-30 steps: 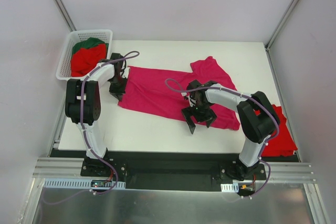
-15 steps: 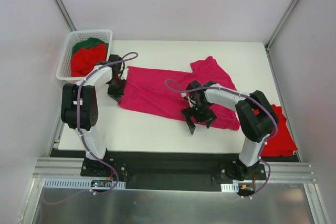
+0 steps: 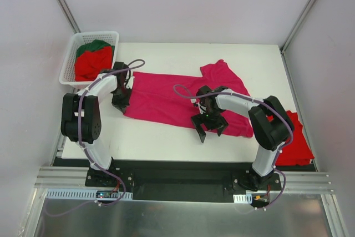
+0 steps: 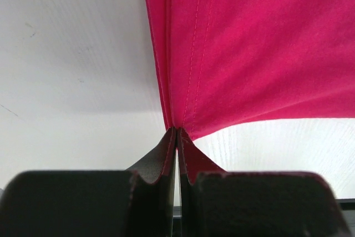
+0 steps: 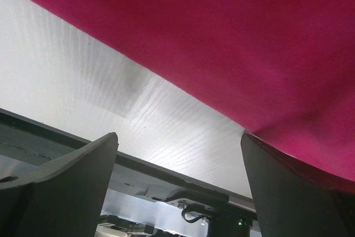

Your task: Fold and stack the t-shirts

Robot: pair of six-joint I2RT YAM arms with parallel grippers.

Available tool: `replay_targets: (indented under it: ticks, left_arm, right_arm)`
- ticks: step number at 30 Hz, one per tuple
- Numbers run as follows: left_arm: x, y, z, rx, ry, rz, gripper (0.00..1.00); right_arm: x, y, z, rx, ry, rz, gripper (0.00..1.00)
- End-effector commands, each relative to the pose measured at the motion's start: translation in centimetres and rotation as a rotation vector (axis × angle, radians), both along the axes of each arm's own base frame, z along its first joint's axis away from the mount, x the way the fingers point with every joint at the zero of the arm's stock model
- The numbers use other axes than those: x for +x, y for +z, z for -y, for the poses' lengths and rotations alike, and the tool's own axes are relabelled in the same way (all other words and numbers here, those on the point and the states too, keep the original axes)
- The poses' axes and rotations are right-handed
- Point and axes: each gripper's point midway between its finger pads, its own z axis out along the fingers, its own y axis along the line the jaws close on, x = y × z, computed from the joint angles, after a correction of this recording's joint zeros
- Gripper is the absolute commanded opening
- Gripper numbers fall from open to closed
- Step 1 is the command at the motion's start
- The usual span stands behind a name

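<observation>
Counted four t-shirts and one basket. Nearest me, one red t-shirt (image 3: 297,142) lay off to the right of the right gripper (image 3: 210,131), whose jaws stood wide apart at the near hem of the one magenta t-shirt (image 3: 166,95). The left gripper (image 3: 120,101) was pinched tight on that shirt's left edge. Beyond it, the white basket (image 3: 68,66) held a second red t-shirt (image 3: 91,64) and one dark green t-shirt (image 3: 95,45). Versus a second earlier, the left gripper had tugged its edge slightly toward me; the right hadn't budged.
</observation>
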Motion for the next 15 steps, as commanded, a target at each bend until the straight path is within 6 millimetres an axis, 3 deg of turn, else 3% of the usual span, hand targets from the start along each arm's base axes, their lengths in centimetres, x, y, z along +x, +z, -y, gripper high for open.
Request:
replay_targets:
  ticks: [1, 12, 14, 15]
  left_arm:
    - [-1.2, 0.5, -0.5, 0.047, -0.011, 0.004, 0.0]
    - [-2.2, 0.5, -1.3, 0.099, -0.005, 0.012, 0.0]
    - [-2.1, 0.6, -1.4, 0.103, -0.002, 0.02, 0.05]
    - [-1.8, 0.8, -1.5, 0.108, -0.001, 0.027, 0.13]
  right_arm:
    - [-0.4, 0.2, -0.2, 0.009, 0.021, -0.019, 0.96]
    - [-0.5, 0.1, -0.3, 0.015, 0.028, -0.022, 0.96]
    - [-0.5, 0.1, -0.3, 0.013, 0.027, -0.025, 0.96]
    - [-0.5, 0.1, -0.3, 0.014, 0.028, -0.024, 0.96]
